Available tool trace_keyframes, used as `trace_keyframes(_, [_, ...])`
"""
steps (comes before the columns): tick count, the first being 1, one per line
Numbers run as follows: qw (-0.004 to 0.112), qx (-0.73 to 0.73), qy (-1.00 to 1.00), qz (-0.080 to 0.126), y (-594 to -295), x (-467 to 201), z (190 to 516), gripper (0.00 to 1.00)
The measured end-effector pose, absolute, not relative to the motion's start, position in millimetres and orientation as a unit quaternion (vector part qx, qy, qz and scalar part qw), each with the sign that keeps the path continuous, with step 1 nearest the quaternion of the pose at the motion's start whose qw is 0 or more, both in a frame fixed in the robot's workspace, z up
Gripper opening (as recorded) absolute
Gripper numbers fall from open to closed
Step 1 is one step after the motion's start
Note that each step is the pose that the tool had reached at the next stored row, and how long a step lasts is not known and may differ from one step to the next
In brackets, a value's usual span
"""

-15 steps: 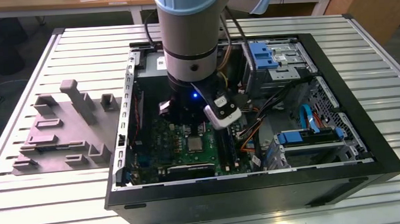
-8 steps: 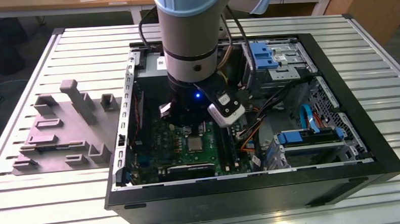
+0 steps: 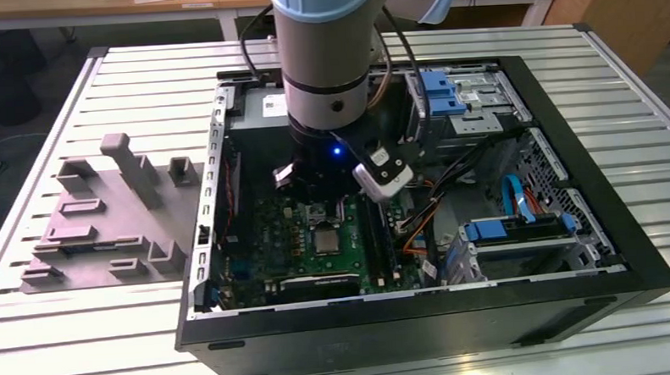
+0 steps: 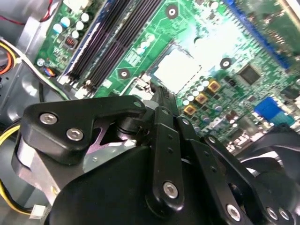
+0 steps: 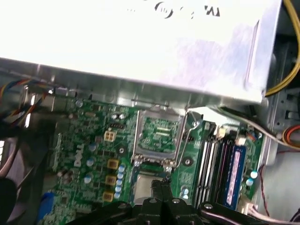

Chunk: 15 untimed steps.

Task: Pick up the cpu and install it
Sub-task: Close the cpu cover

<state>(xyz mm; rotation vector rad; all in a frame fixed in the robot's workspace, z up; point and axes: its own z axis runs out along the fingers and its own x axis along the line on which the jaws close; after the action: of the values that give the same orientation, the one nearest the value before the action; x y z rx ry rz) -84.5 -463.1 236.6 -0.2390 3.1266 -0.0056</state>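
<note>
The cpu (image 5: 143, 187) is a pale silvery square lying flat in the socket on the green motherboard (image 5: 89, 150). It shows bright in the second wrist view (image 4: 180, 70) and as a small grey square in the exterior view (image 3: 327, 241). My gripper (image 5: 159, 185) hangs just above the cpu's edge, its black fingers drawn together with nothing seen between them. In the second wrist view the gripper (image 4: 161, 93) ends beside the chip. The silver socket frame (image 5: 157, 133) stands flipped open beside the cpu.
A large grey box (image 5: 140, 47) with a white label lies close beside the socket. Memory slots (image 5: 220, 164) flank the socket's other side. Loose cables (image 3: 427, 217) and blue drive cages (image 3: 506, 231) fill the case toward the exterior view's right. A grey fixture block (image 3: 99, 223) sits on the table outside the case.
</note>
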Motion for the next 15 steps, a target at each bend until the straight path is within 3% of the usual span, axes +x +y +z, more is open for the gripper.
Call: trace_keyframes(15, [0.003, -0.189, 0.982, -0.001, -460.4, -83.8, 232.1, 0.11])
